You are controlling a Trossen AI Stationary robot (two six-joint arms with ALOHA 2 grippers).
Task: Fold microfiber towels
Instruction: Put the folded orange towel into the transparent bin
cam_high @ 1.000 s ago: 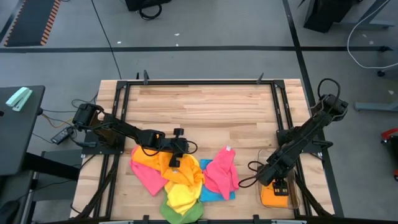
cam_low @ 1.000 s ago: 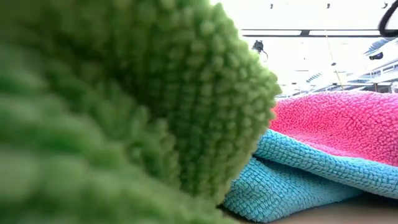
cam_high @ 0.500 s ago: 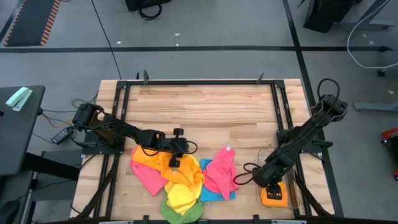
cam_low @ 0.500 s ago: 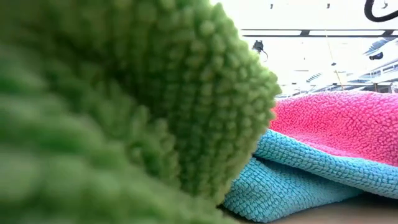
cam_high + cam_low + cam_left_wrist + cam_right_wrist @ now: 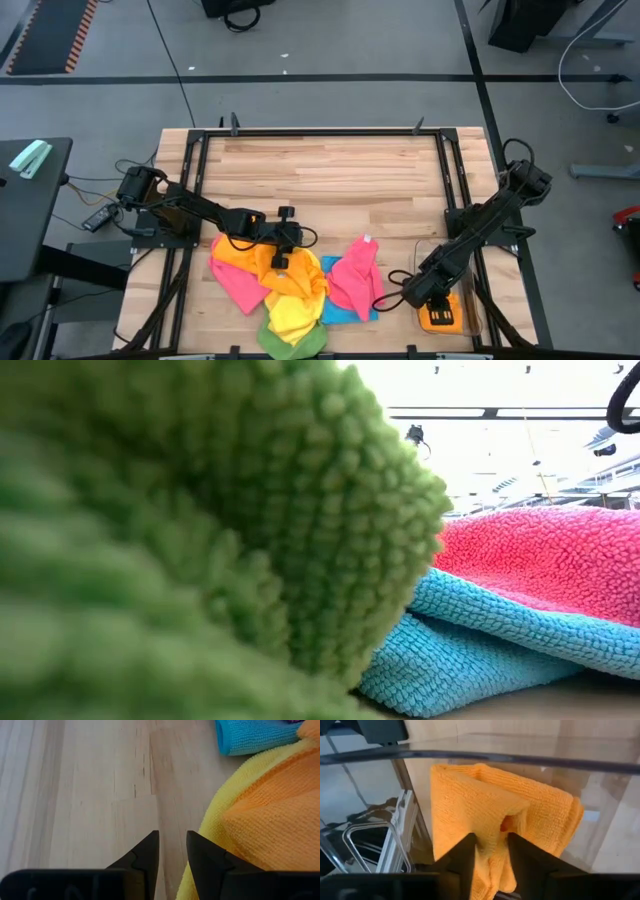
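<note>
looking down from above: right gripper (image 5: 422, 296) at the near right corner, over the clear bin (image 5: 476, 318) where a folded orange towel (image 5: 443, 316) lies; left gripper (image 5: 283, 236) resting at the far edge of the unfolded pile (image 5: 295, 290) of orange, pink, yellow, blue and green cloths near the front middle of the table (image 5: 330, 170).

from table height: only green pile (image 5: 200, 540) filling the lens, pink towel (image 5: 545, 560) lying on blue towel (image 5: 500, 635) behind it; no gripper visible.

past the left wrist: fingers (image 5: 150, 852) narrowly parted over bare wood, nothing between them, yellow towel (image 5: 210, 835) and an orange one (image 5: 270, 820) just beside.

past the right wrist: fingers (image 5: 467, 852) narrow, with a ridge of the folded orange towel between them inside the bin; cannot tell whether pinching or merely touching.

probably adjusting the folded towel in the bin: best to close on it and shift it, then open fully, lift straight up clear of the bin wall so the fold stays flat, then reach for the pink towel.
</note>
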